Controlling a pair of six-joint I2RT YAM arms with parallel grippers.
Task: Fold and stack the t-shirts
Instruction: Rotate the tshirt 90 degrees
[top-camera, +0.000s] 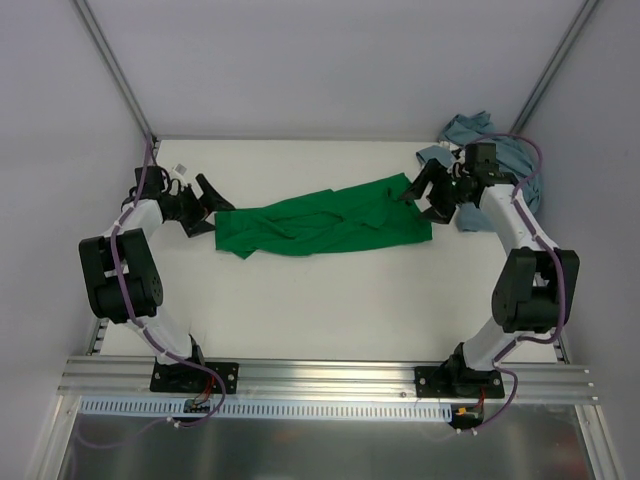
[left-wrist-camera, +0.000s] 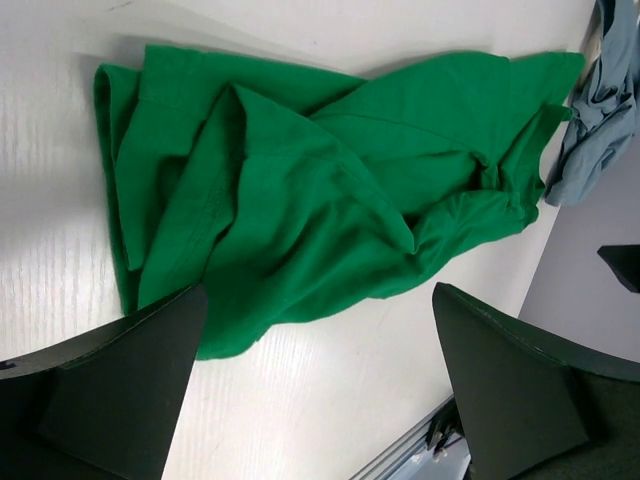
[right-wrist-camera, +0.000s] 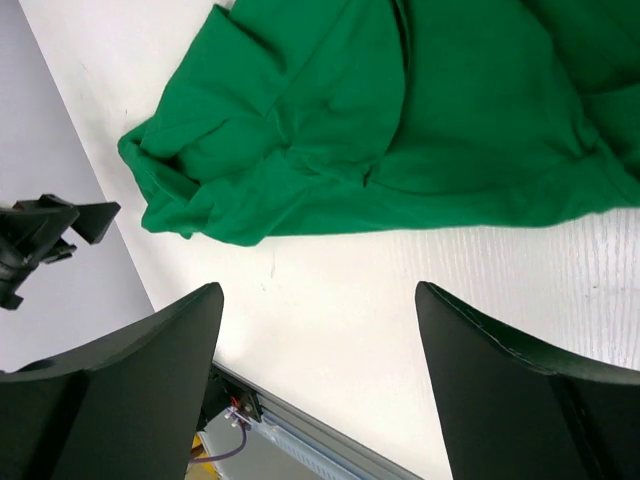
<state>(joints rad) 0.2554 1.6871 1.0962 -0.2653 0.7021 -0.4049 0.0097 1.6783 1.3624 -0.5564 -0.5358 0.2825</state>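
The green t-shirt (top-camera: 320, 225) lies rumpled mid-counter (top-camera: 320, 310), stretched from 9 to 3 o'clock. The blue-grey t-shirt (top-camera: 465, 128) is bunched at the 1 o'clock corner. Both look light, limp and likely to slide on the smooth top, so a pinch at a hem corner or shoulder edge should serve better than a grab at the twisted middle. The left hand (top-camera: 213, 213) is spread wide at the green shirt's 9 o'clock end, holding nothing. The right hand (top-camera: 422, 198) is also spread and empty over its 3 o'clock end. Neither fingertip brushes the cloth.
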